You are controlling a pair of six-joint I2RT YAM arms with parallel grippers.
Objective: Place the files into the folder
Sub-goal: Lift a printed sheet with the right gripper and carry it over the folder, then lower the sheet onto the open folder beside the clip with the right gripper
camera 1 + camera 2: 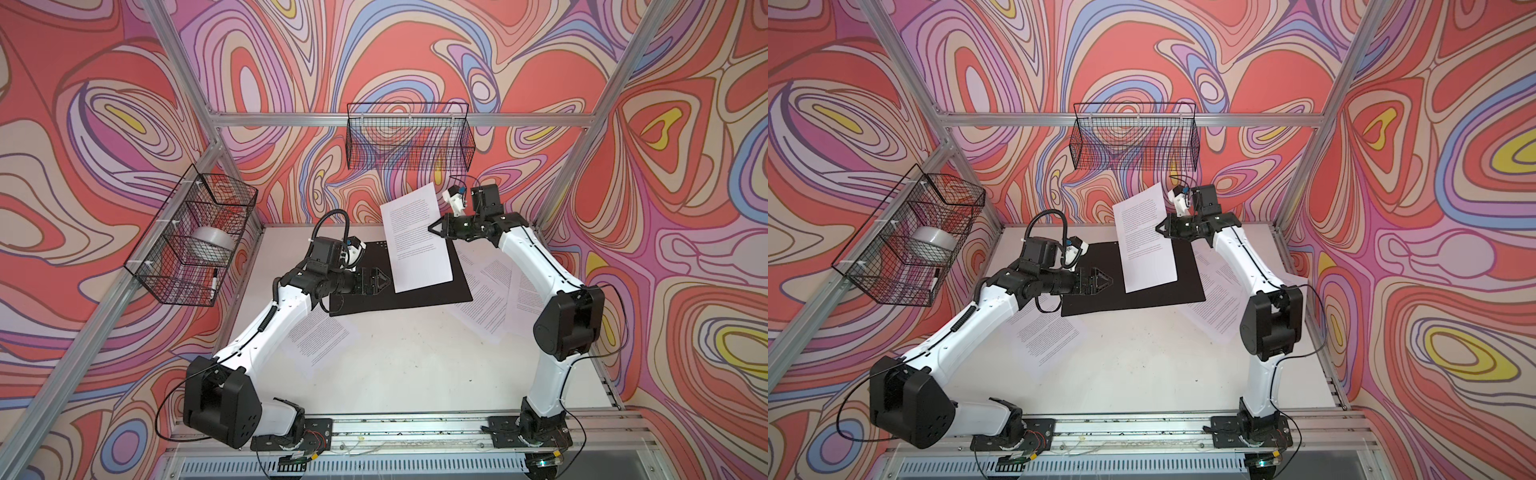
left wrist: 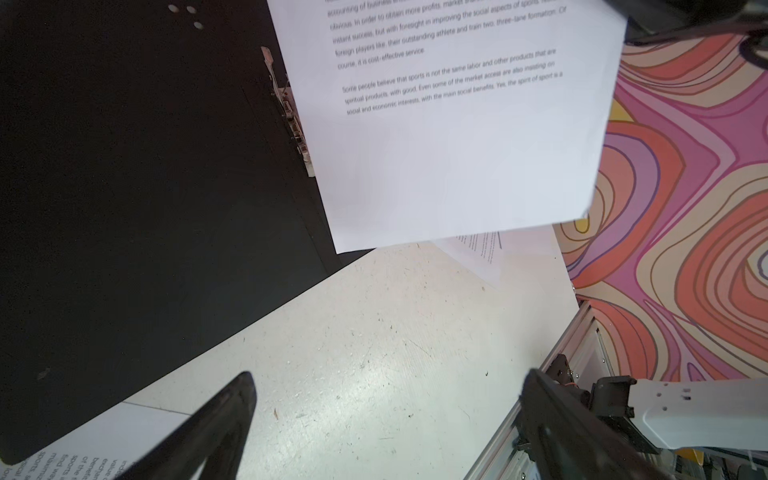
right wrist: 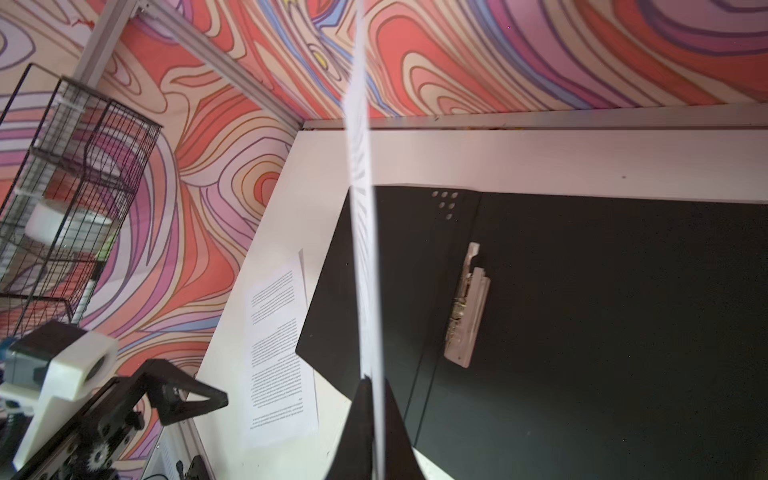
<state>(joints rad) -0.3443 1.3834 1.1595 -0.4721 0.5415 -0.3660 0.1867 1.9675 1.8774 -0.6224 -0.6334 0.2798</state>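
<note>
R gripper pinches white printed paper sheet by edge, over open black-faced cardboard folder; L gripper spread wide, empty.

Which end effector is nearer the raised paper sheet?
Right. The right end effector pinches the raised sheet at its edge; the left end effector stands open to the sheet's left, not touching it.

folder: one | paper sheets: at least four, overlaps hide the exact count | black wire baskets: two | tape roll: one | marker: one | robot arms: two
</note>
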